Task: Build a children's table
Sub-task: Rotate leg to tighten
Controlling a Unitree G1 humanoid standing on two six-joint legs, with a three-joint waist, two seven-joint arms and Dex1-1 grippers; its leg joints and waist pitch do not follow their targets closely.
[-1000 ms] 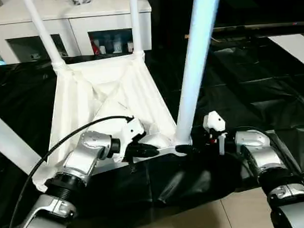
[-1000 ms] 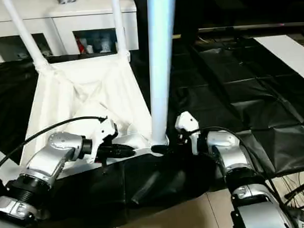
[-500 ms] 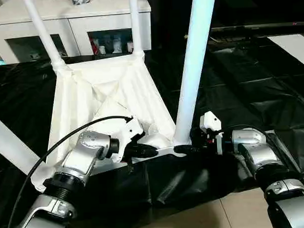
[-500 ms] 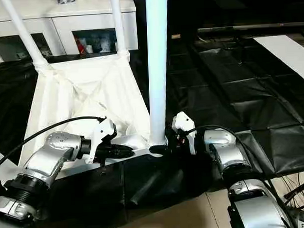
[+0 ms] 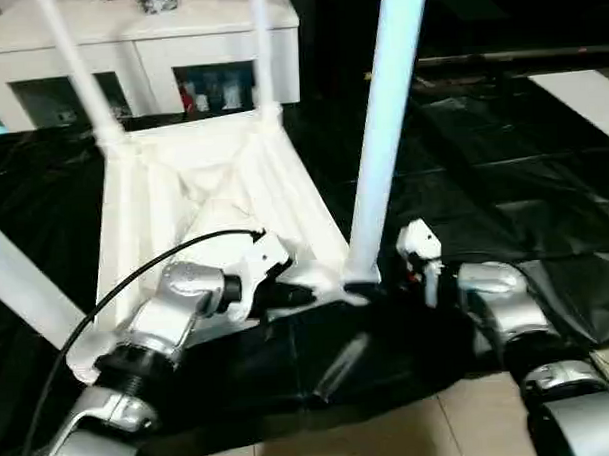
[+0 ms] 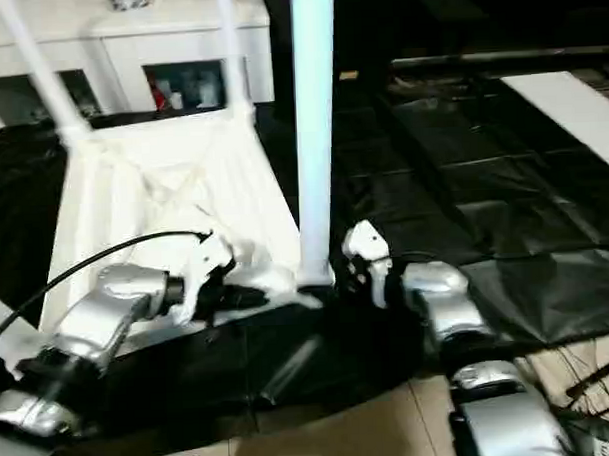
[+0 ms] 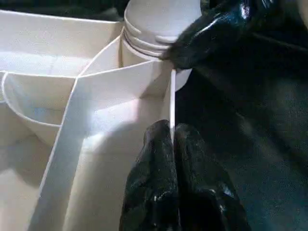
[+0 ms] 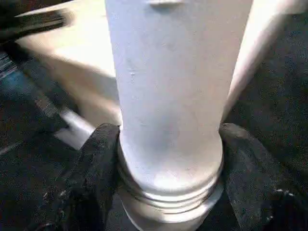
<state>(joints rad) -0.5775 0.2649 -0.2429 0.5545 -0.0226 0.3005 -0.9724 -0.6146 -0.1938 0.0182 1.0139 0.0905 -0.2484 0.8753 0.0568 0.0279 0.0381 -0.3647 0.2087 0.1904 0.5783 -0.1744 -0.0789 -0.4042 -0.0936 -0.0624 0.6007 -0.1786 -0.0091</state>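
No text, label or number can be read anywhere.

The right gripper (image 8: 163, 159) has closed in on the base of the near-right leg (image 5: 382, 155): a second ago its fingers stood wider open at the leg's foot, and now one finger (image 8: 96, 163) sits on each side of the ribbed collar, apparently touching it, though blur makes firm contact hard to judge. The right forearm (image 5: 497, 301) has swung slightly left toward the leg. The whole picture has shifted a little, which is the camera moving.
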